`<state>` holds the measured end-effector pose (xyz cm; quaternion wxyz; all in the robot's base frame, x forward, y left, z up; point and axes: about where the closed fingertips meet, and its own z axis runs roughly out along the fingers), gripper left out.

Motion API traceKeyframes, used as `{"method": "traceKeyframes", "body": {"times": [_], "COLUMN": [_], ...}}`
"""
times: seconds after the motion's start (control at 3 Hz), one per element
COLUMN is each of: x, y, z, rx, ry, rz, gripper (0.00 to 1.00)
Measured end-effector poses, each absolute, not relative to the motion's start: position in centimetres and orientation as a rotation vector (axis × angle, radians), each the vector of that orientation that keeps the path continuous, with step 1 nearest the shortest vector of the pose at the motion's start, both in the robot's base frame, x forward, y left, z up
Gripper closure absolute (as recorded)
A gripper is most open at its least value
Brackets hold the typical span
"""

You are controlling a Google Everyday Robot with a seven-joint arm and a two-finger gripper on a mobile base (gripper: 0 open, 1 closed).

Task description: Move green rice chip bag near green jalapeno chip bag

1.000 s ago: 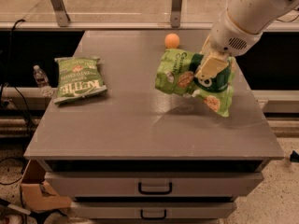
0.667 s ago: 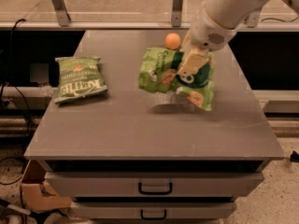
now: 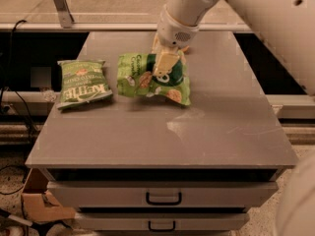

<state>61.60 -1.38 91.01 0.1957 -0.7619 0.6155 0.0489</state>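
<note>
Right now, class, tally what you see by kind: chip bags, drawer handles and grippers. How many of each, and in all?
Chip bags: 2, the green rice chip bag and the green jalapeno chip bag.
Drawer handles: 2, the upper drawer handle and the lower drawer handle.
Grippers: 1, the gripper, right of the jalapeno bag, shut on the green rice chip bag.
Total: 5.

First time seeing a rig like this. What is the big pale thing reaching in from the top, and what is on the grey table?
One camera looks down on a grey table with drawers below. The pale shape is a robot arm. Its end effector, a two-finger clamp, is above the table's middle, shut on the green rice chip bag, the bright crinkled one. Left of it in the picture, close but apart, the green jalapeno chip bag, olive with KETTLE lettering, lies flat.
</note>
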Motion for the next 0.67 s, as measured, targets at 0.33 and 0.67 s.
{"method": "traceKeyframes", "body": {"times": [0.33,0.67], "x": [64.2,65.7], "y": [1.4,3.8], "z": [90.0,89.2], "rx": [-2.199,-2.242], "ry": [1.653,1.592], "rz": [0.153,0.186], "gripper": [1.0,1.0]}}
